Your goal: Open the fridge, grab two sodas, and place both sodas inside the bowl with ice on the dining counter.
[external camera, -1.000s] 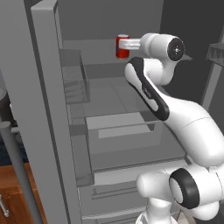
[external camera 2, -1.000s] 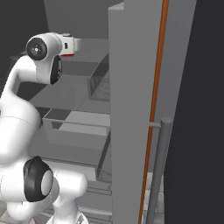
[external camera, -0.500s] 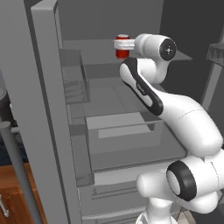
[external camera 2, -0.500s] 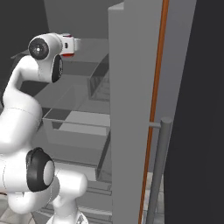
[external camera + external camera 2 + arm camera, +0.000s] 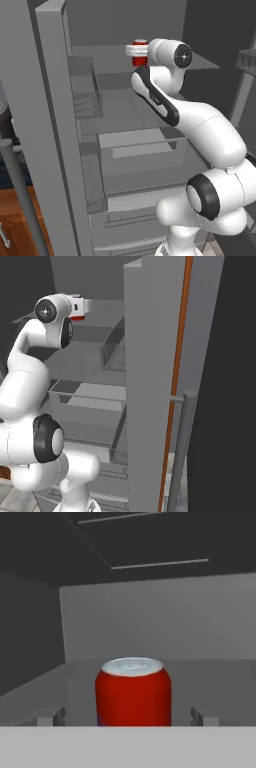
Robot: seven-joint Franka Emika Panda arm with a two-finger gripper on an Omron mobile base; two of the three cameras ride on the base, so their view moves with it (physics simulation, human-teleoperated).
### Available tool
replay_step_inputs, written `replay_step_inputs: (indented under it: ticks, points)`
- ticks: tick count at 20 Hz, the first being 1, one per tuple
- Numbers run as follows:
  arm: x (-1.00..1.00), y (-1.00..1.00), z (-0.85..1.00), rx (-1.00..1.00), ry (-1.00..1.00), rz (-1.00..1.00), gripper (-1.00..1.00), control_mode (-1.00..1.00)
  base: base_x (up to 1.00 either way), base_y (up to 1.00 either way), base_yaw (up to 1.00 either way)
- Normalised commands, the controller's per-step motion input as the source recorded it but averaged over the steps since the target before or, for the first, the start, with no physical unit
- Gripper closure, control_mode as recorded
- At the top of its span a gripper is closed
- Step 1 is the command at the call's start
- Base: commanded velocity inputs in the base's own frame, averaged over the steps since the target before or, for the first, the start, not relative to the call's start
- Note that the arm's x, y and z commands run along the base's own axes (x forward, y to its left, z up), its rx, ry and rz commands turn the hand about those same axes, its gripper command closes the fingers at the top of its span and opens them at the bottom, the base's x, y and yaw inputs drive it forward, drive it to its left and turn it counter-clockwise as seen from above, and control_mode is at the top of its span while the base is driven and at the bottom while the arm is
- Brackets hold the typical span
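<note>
The fridge (image 5: 50,125) stands with both doors swung open, and my arm reaches onto its upper shelf. A red soda can (image 5: 133,692) with a silver top stands upright on that shelf, right in front of the hand. My gripper (image 5: 127,717) is open, with one fingertip (image 5: 50,716) on each side of the can and clear of it. From the left base view the gripper (image 5: 132,50) is level with the can (image 5: 140,55). In the right base view the can's red (image 5: 76,317) peeks out under the gripper (image 5: 84,306).
Clear bins and a glass shelf (image 5: 135,145) lie below the arm. The left door (image 5: 75,100) with its door bins stands close on one side. On the other side is the right door (image 5: 150,381) with its bar handle (image 5: 182,446). A wood cabinet (image 5: 15,220) sits low left.
My hand has pushed a little deeper into the fridge toward the red can, so it now overlaps the can. The can has stayed put and the jaws have stayed wide.
</note>
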Motion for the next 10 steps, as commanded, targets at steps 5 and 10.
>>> replay_step_inputs:
  ticks: [5,10]
  points:
    - [0.21,0.0,0.0,0.0,0.0,0.0,-1.0,-1.0,0.0,0.0,0.0]
    - [0.18,0.0,0.0,0.0,0.0,0.0,-1.0,-1.0,0.0,0.0,0.0]
